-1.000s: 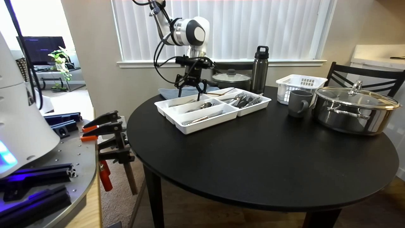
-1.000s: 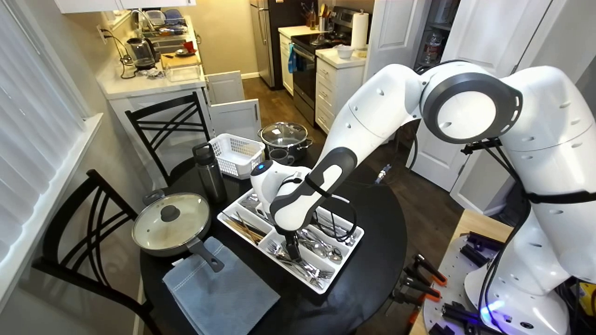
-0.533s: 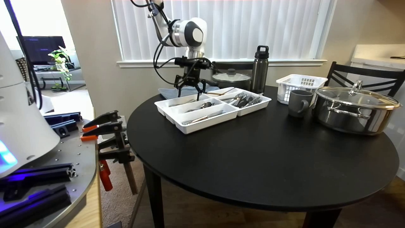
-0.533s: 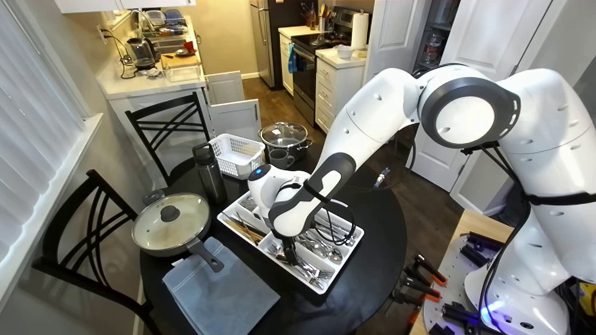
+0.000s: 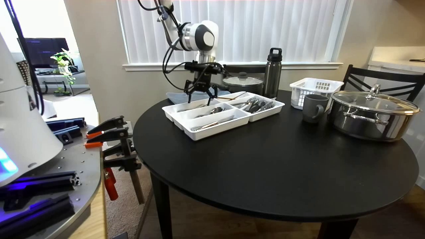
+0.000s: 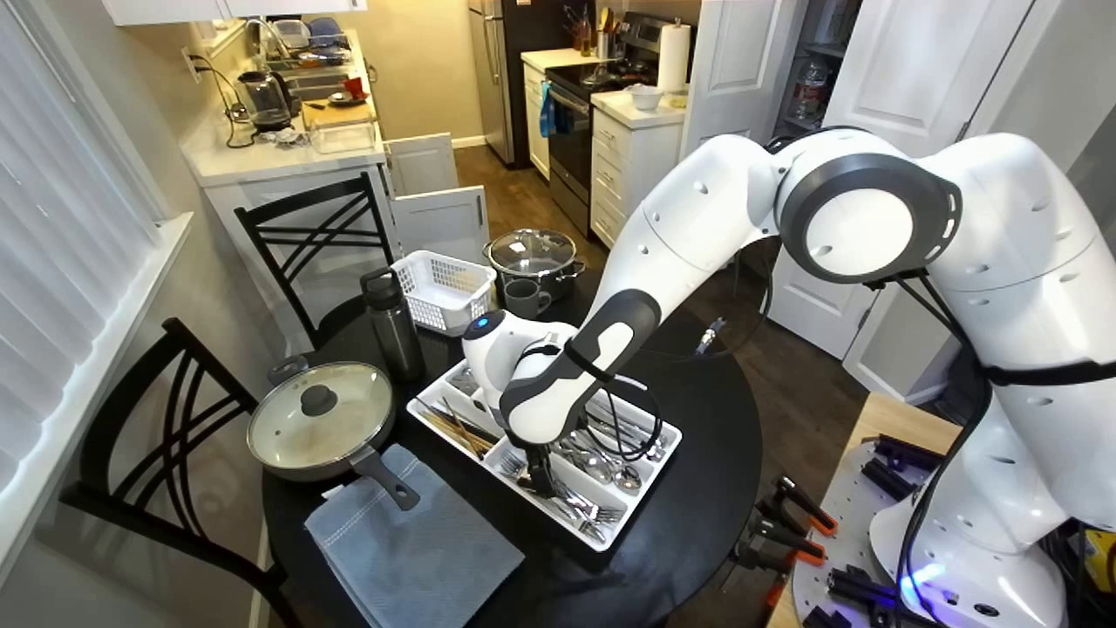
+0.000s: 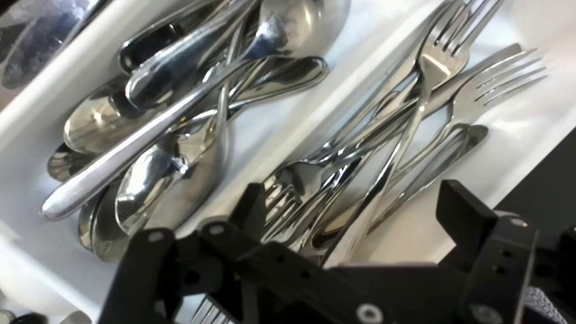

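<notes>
forks (image 7: 438, 60) lie heaped in one compartment (image 7: 472, 162) of the white cutlery tray (image 5: 222, 128), ahead of and beneath the gripper (image 7: 355, 207), their handles crossing the gap between its fingers (image 7: 465, 213). the gripper is released, fingers spread wide with nothing pinched; whether a tip brushes metal or plastic cannot be told. in the wrist view one finger stands over the divider (image 7: 324, 105), with the spoons (image 7: 146, 189) beyond it, and the opposite finger overlaps the outer wall (image 7: 517, 166). to work well here, both fingers probably need to fit inside those two edges, so narrowing the span a little before going lower seems sensible. pads set square across a single handle should bite better than pads running along it, and the topmost handle looks easiest to separate. slick, tangled metal is liable to drag neighbours along, so a slow approach and gentle squeeze seem wise. against the earlier frames, the elbow (image 6: 859, 231) sits slightly lower and the wrist has swung a touch, uncovering more of the grey mug (image 6: 521, 301) past the tool; the tray and cutlery look unmoved.
</notes>
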### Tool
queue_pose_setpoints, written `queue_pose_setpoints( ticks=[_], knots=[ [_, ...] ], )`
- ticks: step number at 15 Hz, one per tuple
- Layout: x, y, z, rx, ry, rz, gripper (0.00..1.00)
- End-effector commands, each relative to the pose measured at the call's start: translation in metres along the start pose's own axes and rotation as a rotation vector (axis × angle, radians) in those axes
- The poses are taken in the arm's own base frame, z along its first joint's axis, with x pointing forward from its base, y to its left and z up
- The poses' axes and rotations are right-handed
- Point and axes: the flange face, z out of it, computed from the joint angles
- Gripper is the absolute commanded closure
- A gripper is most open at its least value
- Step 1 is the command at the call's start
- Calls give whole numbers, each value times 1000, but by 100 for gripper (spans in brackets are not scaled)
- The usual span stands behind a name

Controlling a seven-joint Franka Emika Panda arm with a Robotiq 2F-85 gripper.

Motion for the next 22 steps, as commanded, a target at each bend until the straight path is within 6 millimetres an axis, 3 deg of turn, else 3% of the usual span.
queue_pose_setpoints(
  ticks=[1,5,6,13,17,22],
  knots=[
    [11,2,6,22,30,16,0],
    [21,1,16,21,15,2,0],
    [21,2,18,17,8,-1,20],
    [22,4,18,16,25,10,66],
    [15,2,2,0,54,47,92],
    [6,-11,-37,-14,128,133,99]
  ],
)
